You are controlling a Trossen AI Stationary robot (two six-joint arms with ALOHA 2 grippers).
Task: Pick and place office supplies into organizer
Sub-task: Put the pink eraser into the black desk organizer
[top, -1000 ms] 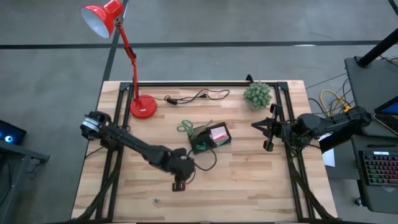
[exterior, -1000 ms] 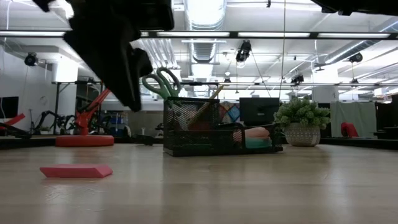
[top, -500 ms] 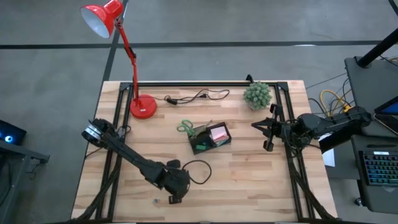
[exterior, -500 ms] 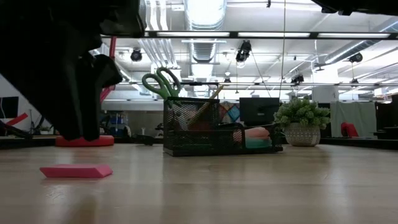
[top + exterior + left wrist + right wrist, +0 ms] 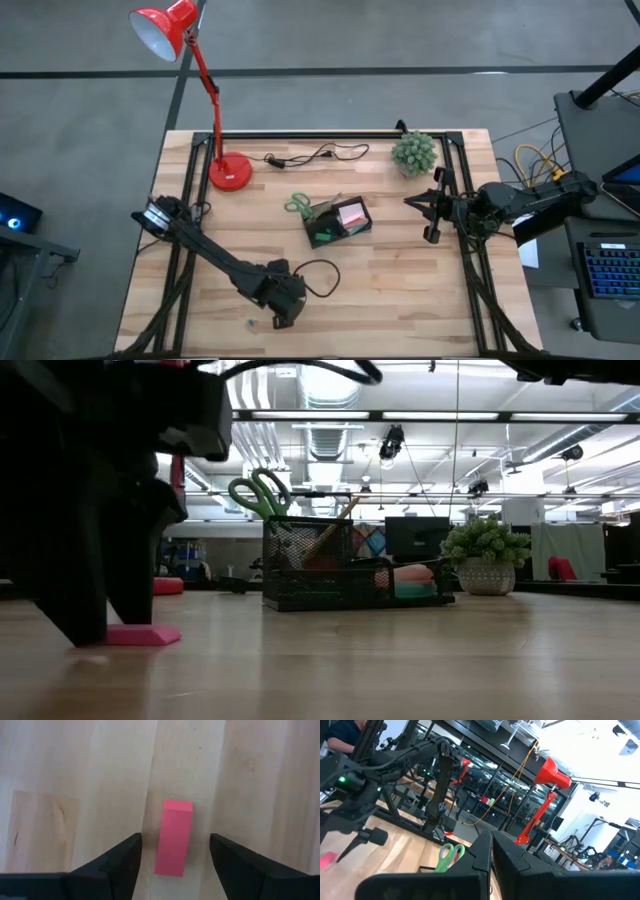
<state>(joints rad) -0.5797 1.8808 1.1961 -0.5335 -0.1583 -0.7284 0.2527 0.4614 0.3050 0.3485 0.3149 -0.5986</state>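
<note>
A pink rectangular block [image 5: 173, 839] lies flat on the wood table near its front edge. My left gripper [image 5: 175, 870] stands over it, open and pointing down, one finger on each long side and clear of the block. In the high view the gripper [image 5: 281, 318] hides the block. In the low view its fingers [image 5: 105, 625] reach almost to the table beside the block [image 5: 145, 634]. The black mesh organizer [image 5: 338, 222] at mid-table holds green-handled scissors [image 5: 298, 206] and a pink pad [image 5: 352, 214]. My right gripper [image 5: 432, 215] waits shut at the right edge.
A red lamp's base [image 5: 229, 172] and a black cable [image 5: 315, 155] sit at the far left. A small green plant [image 5: 414, 152] stands at the far right. A tiny green piece [image 5: 250, 323] lies just left of my left gripper.
My left gripper has moved toward the table's near edge and down, coming over the pink block until its fingers stand on either side of it. The block has not moved.
</note>
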